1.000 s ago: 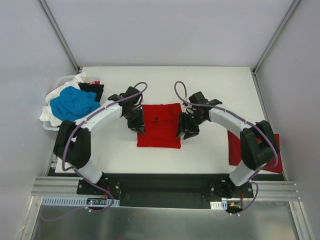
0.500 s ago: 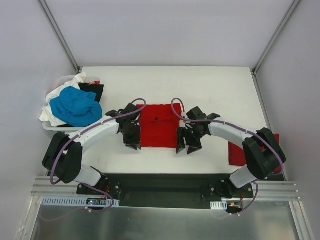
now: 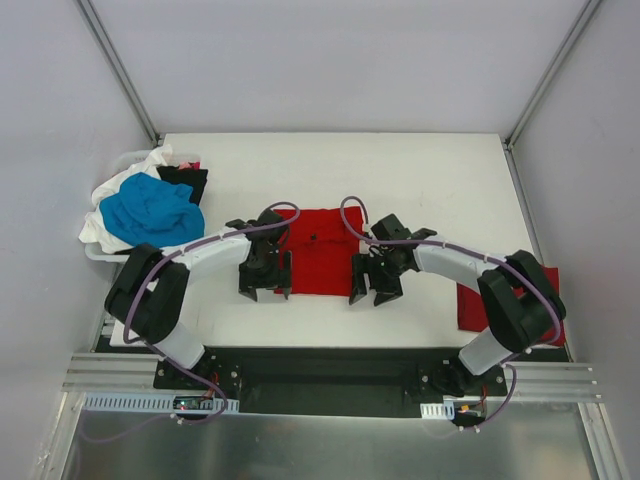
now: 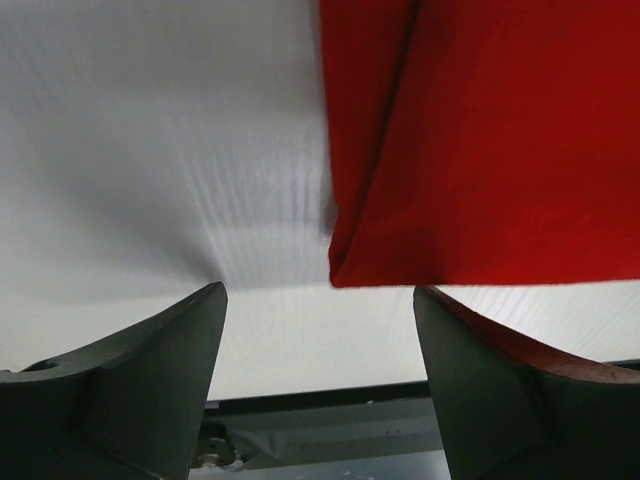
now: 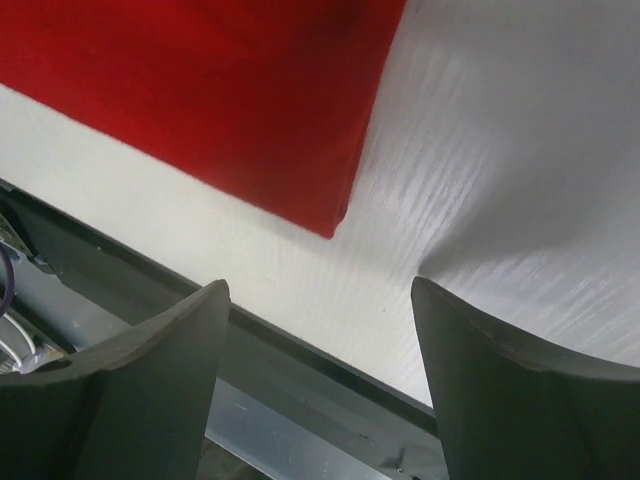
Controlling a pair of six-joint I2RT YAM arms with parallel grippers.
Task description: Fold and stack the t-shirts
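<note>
Centrally on the matte white table (image 3: 420, 180), the soft bright red cloth t-shirt (image 3: 318, 250) lies folded into a flat, smooth-faced rectangle. Left gripper (image 3: 265, 293) and right gripper (image 3: 370, 298) sit at its near corners, dark wedge-shaped jaws spread apart, holding nothing.

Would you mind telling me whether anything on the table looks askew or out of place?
Nothing looks damaged. The folded red t-shirt lies flat and fairly square at centre. Only the heap of unfolded shirts at the left edge of the table is untidy.

Red t-shirt (image 3: 320, 262); blue t-shirt (image 3: 150, 212); white table (image 3: 420, 180).
</note>
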